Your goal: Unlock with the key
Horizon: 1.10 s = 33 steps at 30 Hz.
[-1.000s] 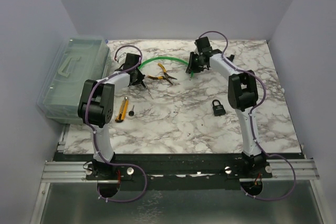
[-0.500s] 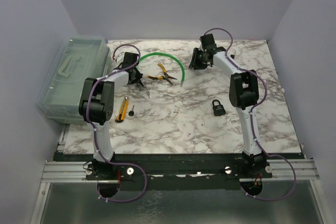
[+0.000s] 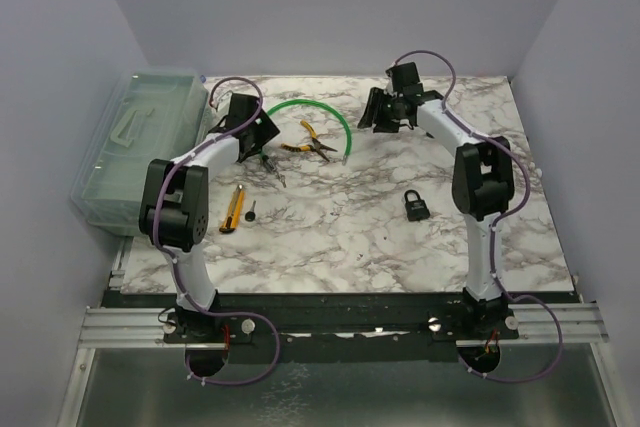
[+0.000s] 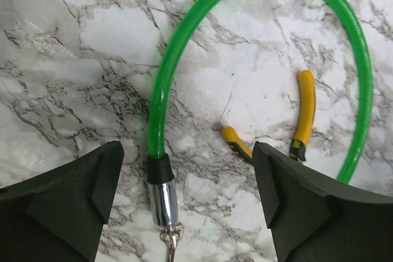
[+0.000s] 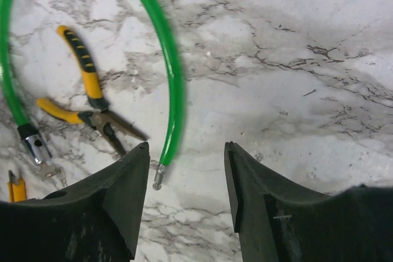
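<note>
**Claws open, key unheld**

Your left gripper (image 4: 187, 148) gapes above the green plastic-sheathed cable loop (image 4: 156, 108), likely lined up on the tiny silvery key (image 4: 171, 240) attached at its metal end. Your right gripper (image 5: 186, 146) hangs open, empty; the black padlock (image 3: 414, 205) sits well apart.

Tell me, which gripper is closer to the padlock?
Right. The right gripper is beyond the padlock, a little left of it. The left gripper sits much farther away to the left.
</note>
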### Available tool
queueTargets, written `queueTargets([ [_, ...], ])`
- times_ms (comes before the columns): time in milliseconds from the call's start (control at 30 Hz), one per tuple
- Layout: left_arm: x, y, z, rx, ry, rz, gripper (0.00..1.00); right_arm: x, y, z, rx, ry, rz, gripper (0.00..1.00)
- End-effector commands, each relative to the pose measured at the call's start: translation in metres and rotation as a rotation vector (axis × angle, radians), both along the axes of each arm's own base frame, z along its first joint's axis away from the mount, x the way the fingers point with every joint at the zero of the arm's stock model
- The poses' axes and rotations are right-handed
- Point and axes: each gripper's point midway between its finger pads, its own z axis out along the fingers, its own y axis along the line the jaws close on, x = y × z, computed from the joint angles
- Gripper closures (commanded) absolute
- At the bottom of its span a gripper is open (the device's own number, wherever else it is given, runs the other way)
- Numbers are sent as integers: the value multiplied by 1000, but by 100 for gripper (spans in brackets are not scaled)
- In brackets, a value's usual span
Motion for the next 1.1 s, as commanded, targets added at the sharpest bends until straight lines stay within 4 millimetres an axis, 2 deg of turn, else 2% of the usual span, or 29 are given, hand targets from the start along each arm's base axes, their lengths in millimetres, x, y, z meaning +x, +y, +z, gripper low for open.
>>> queueTargets([
  [0, -17, -6, 46, -16, -60, -44, 8, -5, 7, 55, 73, -108, 23, 40],
  [133, -39, -9, 63, -6, -61, -65, 5, -19, 7, 70, 95, -125, 31, 29],
  [333, -84, -14, 86, 3, -71, -117, 1, -45, 12, 83, 90, -139, 53, 22],
  [400, -101, -12, 90, 22, -62, -125, 1, -54, 14, 86, 84, -141, 56, 19],
  [533, -135, -6, 93, 45, -41, -123, 1, -73, 24, 93, 54, -157, 73, 6],
  [700, -174, -9, 96, 63, -19, -166, 2, -94, 27, 94, 20, -159, 81, 5],
  [767, -186, -10, 98, 68, -5, -182, 4, -102, 24, 97, 9, -169, 66, 6],
  [867, -202, -18, 106, 66, 8, -233, 5, -114, 11, 92, -28, -167, 4, 6],
  [967, -215, -25, 113, 58, 17, -303, 5, -129, -5, 79, -63, -147, -52, 5],
  [1067, -225, -27, 116, 66, 14, -365, 6, -143, -35, 58, -152, -130, -154, 3],
])
